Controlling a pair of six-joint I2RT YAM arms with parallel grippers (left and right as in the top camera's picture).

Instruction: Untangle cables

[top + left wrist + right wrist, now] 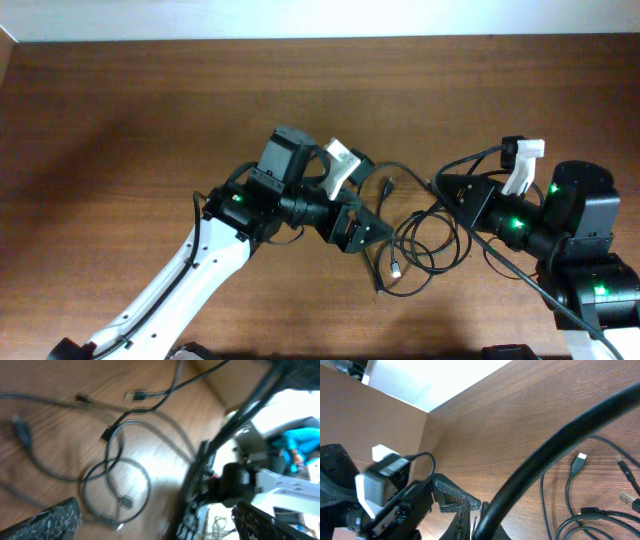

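Thin black flexible cables (418, 226) with small silver-tipped plugs lie in loose, overlapping loops on the brown wooden table (150, 110), right of its middle. One plug points toward the table's near edge, and another strand trails toward its far edge.

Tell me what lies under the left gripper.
Below the open left gripper, looped cables lie on the wooden table, shown in its wrist view. Overhead, the gripper itself covers the patch straight beneath it, so that part cannot be seen.
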